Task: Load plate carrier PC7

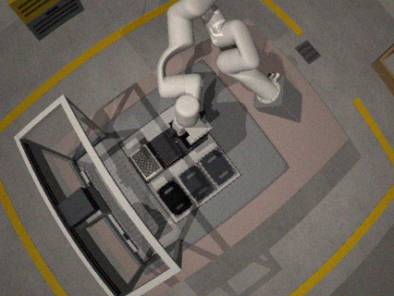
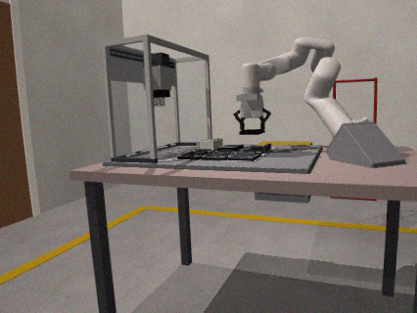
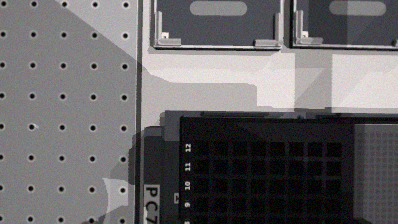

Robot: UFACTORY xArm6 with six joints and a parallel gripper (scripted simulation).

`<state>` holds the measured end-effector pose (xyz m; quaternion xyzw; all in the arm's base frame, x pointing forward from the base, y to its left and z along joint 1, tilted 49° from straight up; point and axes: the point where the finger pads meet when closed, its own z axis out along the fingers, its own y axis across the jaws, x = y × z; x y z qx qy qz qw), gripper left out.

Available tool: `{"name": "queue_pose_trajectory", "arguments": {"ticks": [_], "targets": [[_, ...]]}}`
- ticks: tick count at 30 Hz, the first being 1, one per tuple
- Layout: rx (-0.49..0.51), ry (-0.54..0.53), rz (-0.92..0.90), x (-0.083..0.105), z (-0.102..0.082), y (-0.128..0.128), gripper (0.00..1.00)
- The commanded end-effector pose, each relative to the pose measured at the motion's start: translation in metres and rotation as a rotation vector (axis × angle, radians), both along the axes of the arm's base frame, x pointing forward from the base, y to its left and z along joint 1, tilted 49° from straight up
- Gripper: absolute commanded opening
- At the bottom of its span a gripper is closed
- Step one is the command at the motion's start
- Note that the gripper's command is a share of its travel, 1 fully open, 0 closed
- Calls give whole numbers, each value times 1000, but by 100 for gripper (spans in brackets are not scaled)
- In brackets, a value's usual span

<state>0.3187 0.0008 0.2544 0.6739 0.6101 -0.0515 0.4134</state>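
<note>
Tool (image 2: pixel 252 128) hangs well above counter (image 2: pixel 343 182), fingers spread wide, clamped across dark plate (image 3: pixel 270 170) with square wells. Plate carried in air over handle end of carrier (image 3: pixel 151 200), marked PC7. Two vacant nests (image 3: pixel 217 22) beyond. Pale plate (image 1: pixel 146 163) sits on carrier nearer glass-framed instrument (image 2: pixel 147 54).

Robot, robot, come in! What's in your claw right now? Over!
Claw shut on a black plate, held high over the table. Carrier right below. Two nests bare. Nothing blocking the way down.
</note>
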Motion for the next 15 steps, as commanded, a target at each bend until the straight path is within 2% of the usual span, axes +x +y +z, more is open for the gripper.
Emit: {"name": "queue_pose_trajectory", "arguments": {"ticks": [1, 15], "targets": [[1, -2, 1, 3, -3, -3, 0], [1, -2, 1, 12, -16, -16, 0]]}}
